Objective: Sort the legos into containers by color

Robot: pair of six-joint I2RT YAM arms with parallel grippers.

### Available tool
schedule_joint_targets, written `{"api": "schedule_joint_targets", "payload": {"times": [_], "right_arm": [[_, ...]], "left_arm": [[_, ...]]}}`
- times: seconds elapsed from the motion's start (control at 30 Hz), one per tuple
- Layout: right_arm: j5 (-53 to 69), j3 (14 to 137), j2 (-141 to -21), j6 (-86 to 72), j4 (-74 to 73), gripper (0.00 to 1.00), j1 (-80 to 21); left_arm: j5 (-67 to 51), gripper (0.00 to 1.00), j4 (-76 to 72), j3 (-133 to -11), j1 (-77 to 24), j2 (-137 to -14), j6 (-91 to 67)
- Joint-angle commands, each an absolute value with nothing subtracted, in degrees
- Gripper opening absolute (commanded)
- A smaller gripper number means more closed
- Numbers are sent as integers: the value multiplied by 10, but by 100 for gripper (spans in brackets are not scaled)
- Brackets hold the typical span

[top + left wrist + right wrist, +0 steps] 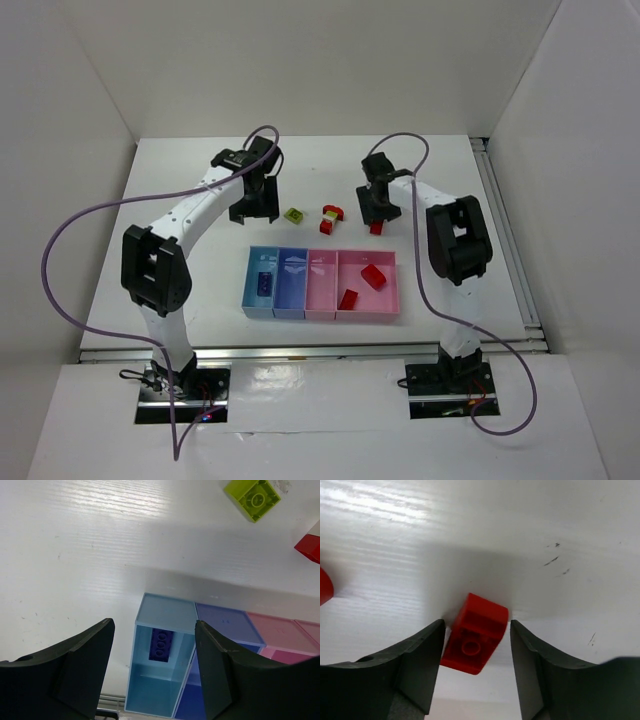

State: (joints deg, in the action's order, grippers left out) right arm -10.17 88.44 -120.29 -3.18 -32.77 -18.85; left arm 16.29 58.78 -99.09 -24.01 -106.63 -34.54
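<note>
Progress: roughly partway.

- Dark blue brick (160, 643) lies in the light blue tray (250, 300).
- Two red bricks (373, 276) lie in the wide pink tray (388, 302), apart from each other.
- Darker blue tray (290, 296) and narrow pink tray (321, 297) hold nothing that I can see.

Left to sort, all on the table beyond the tray row:
- Yellow-green brick (293, 215), alone.
- Red arch (331, 212), near it.
- Small cluster (327, 228) just below the arch. It reads as yellow-green with red; too small to separate.
- Red brick (475, 632) under the right arm, lying askew on the table.
- No pale pink piece that I can make out.

Tools:
- Right gripper (477, 622) is low over the table, jaws spread to either side of the red brick. The left finger (427, 655) is at or against the brick's edge. A strip of table shows between the brick and the right-hand finger, so I judge it unclamped, with nothing lifted.
- Left gripper (154, 625) has its jaws apart and empty. It hangs beyond the light blue tray's far end, short of the yellow-green brick.

Judgement: the red brick looks to be next, bound for the wide pink tray with the other reds. The yellow-green ones have no tray yet.

Writing: no brand, label or text is legible. The brick studs carry relief too fine to read.
</note>
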Motion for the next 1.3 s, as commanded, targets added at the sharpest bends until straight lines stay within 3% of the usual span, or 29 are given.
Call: {"api": "schedule_joint_targets", "payload": {"times": [0.0, 0.13, 0.2, 0.53, 0.8, 1.03, 1.1, 1.13, 1.17, 1.2, 1.27], "right_arm": [[-74, 880, -1216, -47, -296, 61, -166], [-67, 867, -1193, -69, -296, 32, -166], [-62, 867, -1180, -89, -308, 29, -166], [-163, 800, -956, -151, -363, 29, -238], [-184, 700, -789, -270, -448, 29, -409], [-200, 647, -769, -341, -483, 32, -481], [-206, 639, -774, -347, -475, 36, -481], [-206, 633, -782, -347, -475, 40, -481], [-212, 633, -789, -347, -475, 47, -481], [-217, 638, -807, -347, -475, 69, -481], [-229, 649, -823, -347, -483, 83, -481]], "left_arm": [[170, 76, 597, -1015, -237, -1069, -338], [170, 76, 597, -1015, -237, -1069, -332], [164, 76, 597, -1021, -237, -1069, -332], [129, 76, 585, -1009, -237, -1063, -322], [83, 80, 579, -1046, -237, -1102, -316], [77, 83, 593, -1123, -237, -1193, -365], [77, 85, 609, -1146, -237, -1232, -376], [77, 91, 609, -1157, -232, -1245, -381], [67, 91, 618, -1178, -232, -1258, -391], [54, 92, 623, -1192, -232, -1278, -402], [48, 92, 623, -1204, -226, -1292, -412]]}}
